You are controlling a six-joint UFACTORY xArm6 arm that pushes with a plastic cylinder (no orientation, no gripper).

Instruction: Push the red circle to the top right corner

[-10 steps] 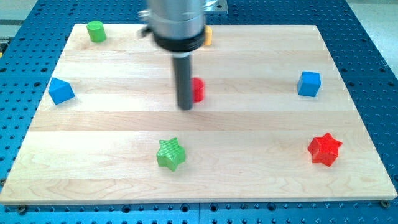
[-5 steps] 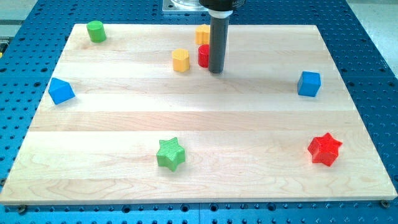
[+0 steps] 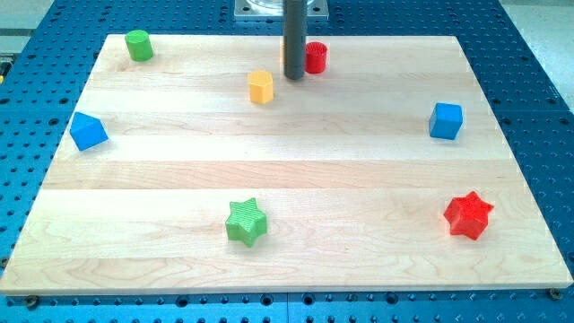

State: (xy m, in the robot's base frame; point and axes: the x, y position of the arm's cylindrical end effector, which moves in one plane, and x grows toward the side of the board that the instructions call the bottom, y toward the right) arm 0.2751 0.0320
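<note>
The red circle [image 3: 315, 57] stands near the top edge of the wooden board [image 3: 287, 260], a little right of the middle. My tip [image 3: 293, 78] is right beside it, at its left and slightly lower, and the rod's side looks to be touching it. The board's top right corner lies far to the right of the circle.
A yellow block [image 3: 260, 86] sits left of my tip. A green cylinder [image 3: 137, 44] is at the top left, a blue block [image 3: 88, 131] at the left edge and a blue cube [image 3: 446, 120] at the right. A green star [image 3: 246, 221] and a red star [image 3: 468, 214] lie near the bottom.
The red circle went from the board's middle up to the top edge and a little right. My tip moved up with it and now stands on its left; the orange block is now hidden behind the rod.
</note>
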